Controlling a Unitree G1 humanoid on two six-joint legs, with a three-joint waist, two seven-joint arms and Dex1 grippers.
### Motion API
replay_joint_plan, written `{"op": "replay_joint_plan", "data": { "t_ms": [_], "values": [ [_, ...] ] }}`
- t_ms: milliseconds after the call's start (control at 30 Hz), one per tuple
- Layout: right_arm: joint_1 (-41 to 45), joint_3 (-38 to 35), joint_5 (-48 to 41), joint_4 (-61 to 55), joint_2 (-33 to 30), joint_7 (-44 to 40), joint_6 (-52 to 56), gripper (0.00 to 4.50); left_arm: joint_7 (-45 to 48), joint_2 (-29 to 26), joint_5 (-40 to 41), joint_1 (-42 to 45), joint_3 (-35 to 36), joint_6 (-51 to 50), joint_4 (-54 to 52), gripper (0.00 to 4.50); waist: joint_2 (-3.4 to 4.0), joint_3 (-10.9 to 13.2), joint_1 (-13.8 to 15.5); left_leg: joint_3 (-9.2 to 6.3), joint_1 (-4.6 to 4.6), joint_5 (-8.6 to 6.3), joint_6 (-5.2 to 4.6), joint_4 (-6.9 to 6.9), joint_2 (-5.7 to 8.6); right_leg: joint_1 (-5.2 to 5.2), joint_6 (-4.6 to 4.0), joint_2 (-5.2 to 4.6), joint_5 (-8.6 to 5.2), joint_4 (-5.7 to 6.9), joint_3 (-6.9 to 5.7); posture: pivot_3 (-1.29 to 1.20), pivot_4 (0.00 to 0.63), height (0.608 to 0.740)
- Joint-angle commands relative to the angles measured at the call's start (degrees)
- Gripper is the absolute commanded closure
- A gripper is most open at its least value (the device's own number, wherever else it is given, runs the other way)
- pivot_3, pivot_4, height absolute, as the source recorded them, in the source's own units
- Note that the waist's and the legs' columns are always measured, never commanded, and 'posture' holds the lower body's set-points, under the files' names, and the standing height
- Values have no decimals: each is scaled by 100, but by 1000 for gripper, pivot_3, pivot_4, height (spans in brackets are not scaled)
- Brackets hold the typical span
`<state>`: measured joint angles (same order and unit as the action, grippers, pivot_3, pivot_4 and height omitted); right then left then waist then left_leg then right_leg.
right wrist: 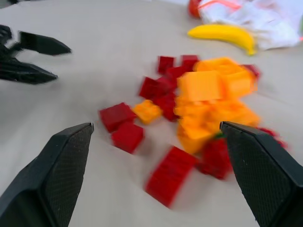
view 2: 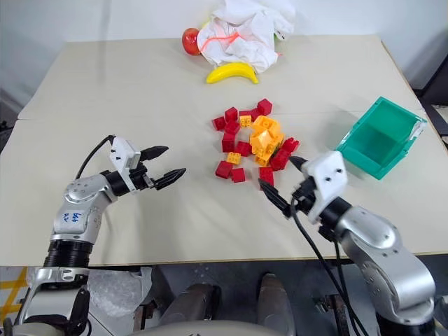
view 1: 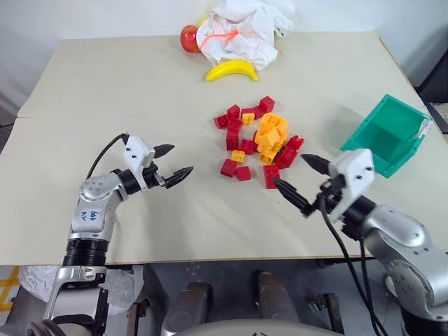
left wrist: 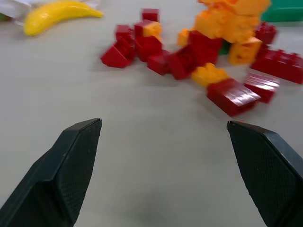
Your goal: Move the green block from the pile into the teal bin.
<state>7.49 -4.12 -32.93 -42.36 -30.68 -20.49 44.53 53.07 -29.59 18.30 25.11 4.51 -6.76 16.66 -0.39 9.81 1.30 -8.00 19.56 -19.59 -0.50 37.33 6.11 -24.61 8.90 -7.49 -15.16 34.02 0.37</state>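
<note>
Left eye view, left gripper [view 1: 182, 159]: jaws parted and empty, hovering over bare tabletop [view 1: 140, 91] at about 8 o'clock from the pile [view 1: 255, 140], well apart from it.
Pile: red and orange-yellow bricks, the orange-yellow ones heaped at its centre.
Green block [left wrist: 226, 48]: not yet lifted. A sliver shows in the left wrist view, wedged under the orange-yellow heap beside a red brick, apparently on the pile's 4 o'clock side.
Right gripper [view 1: 288, 169]: jaws spread wide and empty, near the pile at about 5 o'clock, aimed at it.
Teal bin [view 1: 402, 112]: at about 3 o'clock from the pile, upright with its mouth facing up.
Step in hand: reaching for the block. The right gripper looks better placed. It should probably nudge the covering bricks aside first, then close low on the green faces only, so that no red neighbour comes along.
Hard to make out: most of the green block, including its orientation and studs.
</note>
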Motion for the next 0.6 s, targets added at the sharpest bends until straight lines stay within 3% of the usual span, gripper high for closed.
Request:
{"op": "replay_joint_plan", "data": {
  "t_ms": [33, 167, 267, 400, 600],
  "values": [
    [915, 916, 300, 483, 452, 344, 386, 635, 1823, -45, 761, 333, 67, 368, 406, 0, 0, 0, -18, 1, 1, 0, 0, 4, 0, -1, 0, 0, 0, 3, 0, 0, 150, 740],
    [1629, 1465, 670, 1181, 990, 504, 376, 1993, 3010, -44, 1087, 584, 94, 536, 865, 0, 1, 0, -41, -4, 29, 0, 0, 12, -1, -33, -3, -1, 1, 11, -6, 0, 150, 740],
    [2024, 1700, 930, 1753, 1317, 493, 188, 3010, 3331, -70, 1004, 726, 56, 670, 1134, 0, 1, -1, -97, -9, 90, -4, -3, 55, 8, -95, -3, -5, 2, 67, -9, 0, 150, 740],
    [2624, 1725, 1374, 2985, 1890, 685, -271, 4446, 3531, -49, 980, 856, -7, 507, 1336, 0, 0, -1, -171, -6, 95, -11, -14, 71, 17, -93, 0, -11, 4, 72, -11, 0, 150, 740],
    [3486, 1383, 2241, 5090, 2429, 1365, -1433, 4481, 3365, 31, 943, 910, 6, 535, 1361, 0, 1, -1, -304, -6, 90, -5, -4, 76, 11, -97, 0, -7, 4, 98, -9, 0, 150, 740]
  ]
}}
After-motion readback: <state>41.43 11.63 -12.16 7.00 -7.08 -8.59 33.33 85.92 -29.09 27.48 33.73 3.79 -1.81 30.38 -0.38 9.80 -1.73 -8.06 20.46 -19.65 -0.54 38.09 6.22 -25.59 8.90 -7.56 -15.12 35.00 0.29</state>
